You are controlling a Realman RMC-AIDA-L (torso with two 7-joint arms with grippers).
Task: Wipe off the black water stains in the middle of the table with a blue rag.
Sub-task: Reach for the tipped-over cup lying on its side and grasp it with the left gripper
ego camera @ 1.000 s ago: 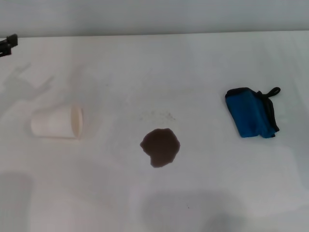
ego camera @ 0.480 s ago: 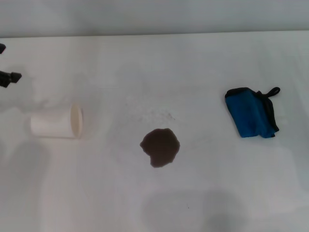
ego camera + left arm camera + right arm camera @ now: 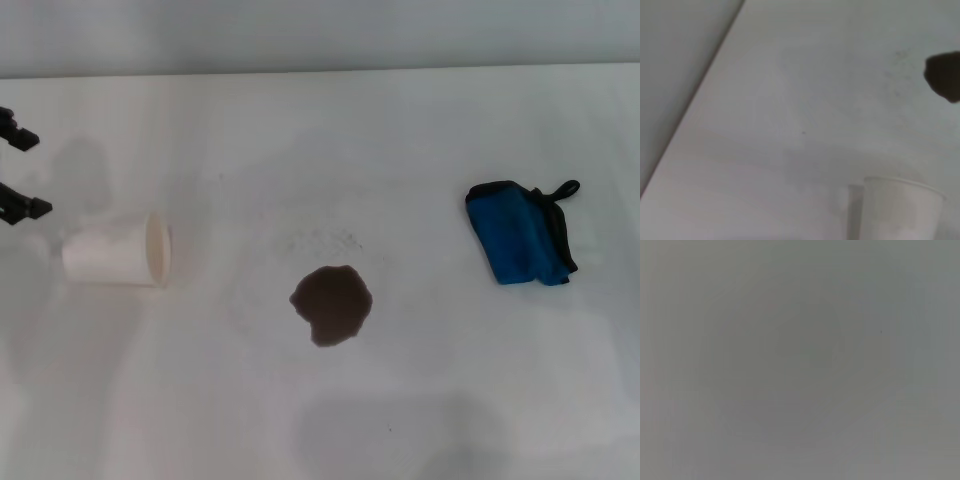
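The black water stains (image 3: 332,303) form one dark lobed blotch in the middle of the white table (image 3: 330,140). The blue rag (image 3: 520,243), folded with black edging and a loop, lies to the right of the blotch, apart from it. My left gripper (image 3: 22,172) is at the far left edge above the table, open and empty, its two black fingertips spread just behind a tipped paper cup. The blotch also shows in the left wrist view (image 3: 945,75). My right gripper is out of view; the right wrist view shows only plain grey.
A white paper cup (image 3: 115,255) lies on its side at the left, mouth toward the blotch; it also shows in the left wrist view (image 3: 900,210). The table's far edge (image 3: 320,70) runs along the top.
My left gripper's fingertips have moved nearer along the left edge and now stand spread apart. The cup, blotch and rag have not moved.
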